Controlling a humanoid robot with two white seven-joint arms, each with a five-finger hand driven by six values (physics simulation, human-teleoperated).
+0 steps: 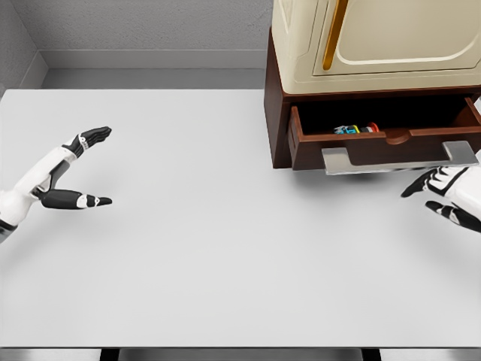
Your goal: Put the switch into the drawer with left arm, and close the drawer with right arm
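White table (188, 248) under grey walls (143, 26), both hands (75, 169) (447, 195) spread and empty, drawer (383, 139) open

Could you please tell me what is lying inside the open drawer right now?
A small colourful object, likely the switch, lies inside the open drawer. The drawer front hides its lower part and most of the drawer floor.

The wide white matt table top (188, 263) is showing a smooth, even finish without glare. At about two o'clock the dark reddish-brown wooden drawer (353, 147) is looking satin-smooth, and its flat grey metal handle (398, 159) is giving off a dull brushed sheen. Above it the cream glossy plastic-looking cabinet (391, 37) is carrying a shiny gold trim strip (335, 30). The white and black hard-shelled left hand (75, 173) at nine o'clock is appearing smooth and faintly glossy.
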